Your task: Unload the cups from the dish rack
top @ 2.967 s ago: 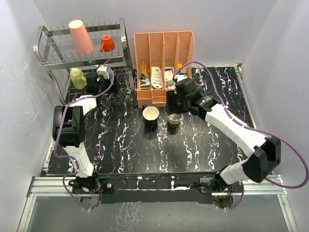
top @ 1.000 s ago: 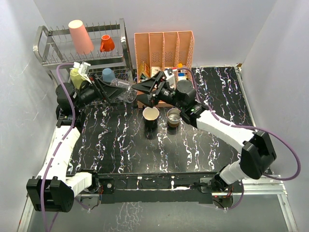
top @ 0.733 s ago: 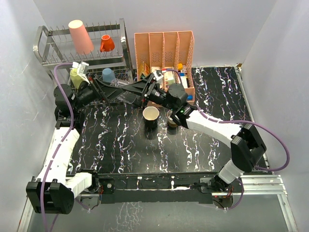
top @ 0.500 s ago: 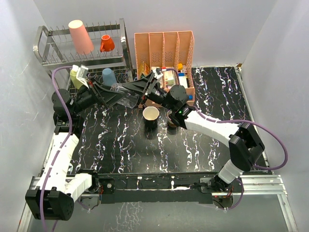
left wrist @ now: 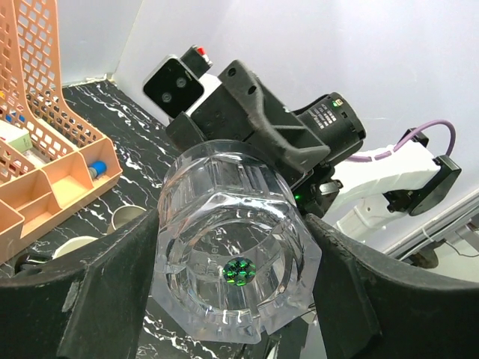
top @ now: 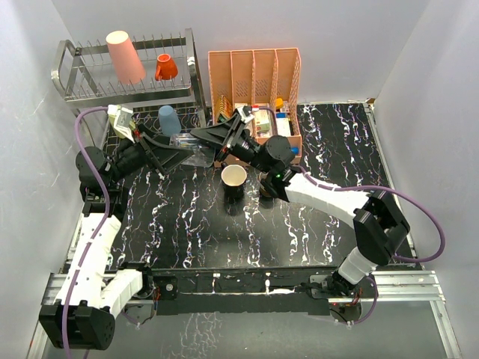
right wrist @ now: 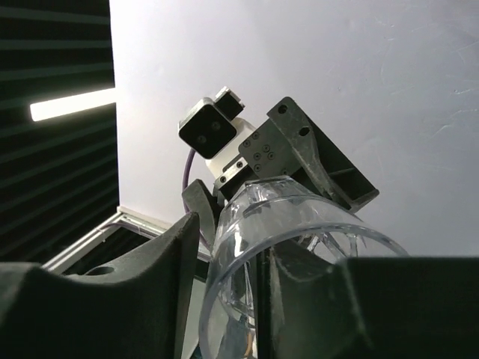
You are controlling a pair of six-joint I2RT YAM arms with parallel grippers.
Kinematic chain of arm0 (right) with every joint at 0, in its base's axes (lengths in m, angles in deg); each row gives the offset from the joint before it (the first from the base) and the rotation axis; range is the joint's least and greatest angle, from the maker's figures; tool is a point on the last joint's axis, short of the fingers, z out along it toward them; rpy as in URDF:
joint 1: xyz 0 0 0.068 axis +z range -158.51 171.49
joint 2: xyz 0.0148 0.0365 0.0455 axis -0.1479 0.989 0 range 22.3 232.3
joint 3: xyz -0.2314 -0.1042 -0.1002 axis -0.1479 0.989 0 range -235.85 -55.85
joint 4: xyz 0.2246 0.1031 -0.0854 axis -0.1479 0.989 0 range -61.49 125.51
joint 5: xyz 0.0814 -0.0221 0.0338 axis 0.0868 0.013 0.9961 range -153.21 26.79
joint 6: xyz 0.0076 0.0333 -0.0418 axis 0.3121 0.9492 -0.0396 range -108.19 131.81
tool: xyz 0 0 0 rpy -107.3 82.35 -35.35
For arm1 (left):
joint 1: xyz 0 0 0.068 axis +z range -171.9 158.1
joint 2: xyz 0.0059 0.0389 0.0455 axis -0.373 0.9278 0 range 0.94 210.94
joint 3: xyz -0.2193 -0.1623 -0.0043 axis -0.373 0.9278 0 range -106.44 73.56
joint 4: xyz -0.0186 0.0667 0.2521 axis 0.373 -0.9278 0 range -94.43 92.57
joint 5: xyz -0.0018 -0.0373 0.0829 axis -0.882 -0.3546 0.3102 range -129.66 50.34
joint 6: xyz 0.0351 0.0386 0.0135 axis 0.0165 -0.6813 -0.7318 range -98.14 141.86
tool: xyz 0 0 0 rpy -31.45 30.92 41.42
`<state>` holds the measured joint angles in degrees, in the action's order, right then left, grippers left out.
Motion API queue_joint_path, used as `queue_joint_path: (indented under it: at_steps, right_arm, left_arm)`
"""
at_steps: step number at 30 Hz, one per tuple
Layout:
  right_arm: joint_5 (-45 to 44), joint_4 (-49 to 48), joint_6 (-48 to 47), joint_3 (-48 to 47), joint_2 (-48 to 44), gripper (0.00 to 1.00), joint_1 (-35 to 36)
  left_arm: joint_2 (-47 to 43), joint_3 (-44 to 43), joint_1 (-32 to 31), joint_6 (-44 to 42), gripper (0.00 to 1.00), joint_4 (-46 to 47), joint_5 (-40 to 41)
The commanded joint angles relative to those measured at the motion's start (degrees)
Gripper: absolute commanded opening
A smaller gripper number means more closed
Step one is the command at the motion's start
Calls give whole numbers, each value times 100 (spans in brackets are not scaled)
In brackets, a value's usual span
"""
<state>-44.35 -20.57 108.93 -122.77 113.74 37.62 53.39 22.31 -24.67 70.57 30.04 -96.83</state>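
Observation:
The clear glass cup point(top: 193, 149) hangs on its side in the air just right of the dish rack point(top: 71, 82). My left gripper point(top: 176, 153) is shut on its base end, base point(left wrist: 232, 247) facing that wrist camera. My right gripper point(top: 207, 138) has met it from the other side, one finger outside and one inside the rim point(right wrist: 247, 247), closing on the wall. A pink tumbler point(top: 125, 56) and an orange cup point(top: 166, 67) sit upside down on the rack's top tier. A blue cup point(top: 168, 118) is on the lower tier. A black mug point(top: 234, 179) stands on the table.
A peach plastic organizer point(top: 254, 75) full of small items stands right of the rack, close behind the two grippers. The right forearm point(top: 314, 191) crosses the table's middle and covers the spot beside the black mug. Grey walls close in both sides.
My left gripper has drawn the clear glass out of the rack's lower tier toward the right. My right gripper swung left from the table to the glass's mouth and is closing on its rim.

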Motion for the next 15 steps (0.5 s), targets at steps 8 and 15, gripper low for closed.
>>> queue_joint_path:
  at_steps: [8, 15]
  right_arm:
    - [-171, 137, -216, 452, -850, 8, -262]
    - [309, 3402, -1829, 745, -2075, 8, -1451]
  left_arm:
    - [-145, -15, -20, -1160, 94, -1219, 66]
    - [-68, -432, -10, -2825, 97, -3373, 1039]
